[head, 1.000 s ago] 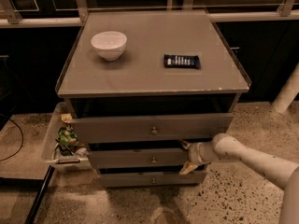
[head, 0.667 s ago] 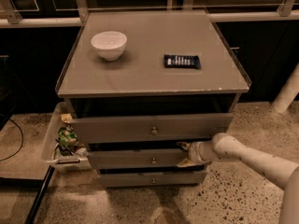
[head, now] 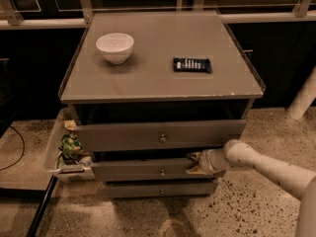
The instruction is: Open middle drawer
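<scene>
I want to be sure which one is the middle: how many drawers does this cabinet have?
3, stacked: the top drawer, the middle drawer with the gripper at its right end, and the bottom drawer. No other drawer shows.

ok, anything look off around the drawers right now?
One thing: the gripper sits at the right end of the middle drawer front, at its top edge, well off the centre knob. Pulling there might rack it. The top drawer also stands partly out. Nothing spilled or damaged.

Gripper [head: 195,163] at matt middle drawer [head: 133,171] — brass knob [head: 162,172].
</scene>
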